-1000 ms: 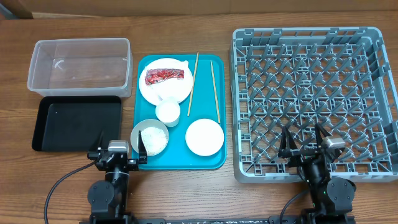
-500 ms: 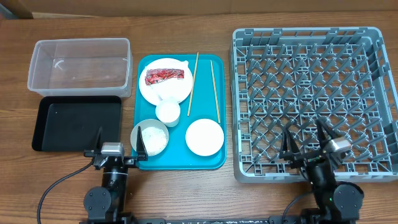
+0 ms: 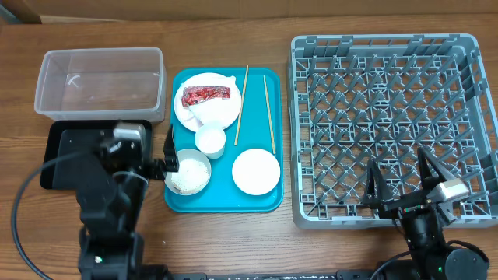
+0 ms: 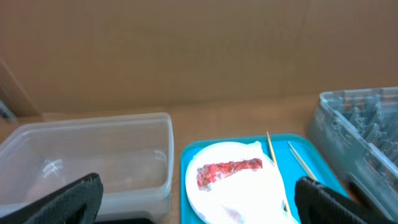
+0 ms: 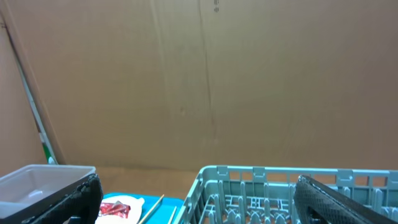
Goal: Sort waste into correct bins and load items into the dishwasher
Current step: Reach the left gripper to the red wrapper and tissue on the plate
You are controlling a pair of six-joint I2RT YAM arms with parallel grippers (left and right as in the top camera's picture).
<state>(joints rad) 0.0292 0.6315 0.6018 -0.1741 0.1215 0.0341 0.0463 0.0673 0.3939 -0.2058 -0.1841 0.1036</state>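
Observation:
The red wrapper [image 3: 207,94] lies on the white plate [image 3: 207,101] on a teal tray [image 3: 268,204], on top of a white napkin [image 3: 204,117]. A small white cup [image 3: 210,141], a bowl holding rice [image 3: 187,173], a white bowl [image 3: 256,171] and two chopsticks [image 3: 242,105] are on the same tray. The clear tub [image 3: 99,82] and black tray [image 3: 78,155] lie to the left, the grey dish rack [image 3: 393,128] to the right. My left gripper [image 3: 134,148] is open and empty between the black tray and the rice bowl. My right gripper [image 3: 399,187] is open and empty over the rack's front edge.
The left wrist view shows the tub [image 4: 93,155], plate [image 4: 236,186], wrapper [image 4: 229,171] and rack corner [image 4: 367,137] ahead of the left gripper [image 4: 199,211]. The right wrist view shows the rack's rim [image 5: 292,177] beyond the right gripper [image 5: 199,214]. A brown cardboard wall stands behind the table.
My left arm has risen and moved away from the table's front edge, over the black tray's right end. My right gripper has drifted a little to the right. Both stay open.

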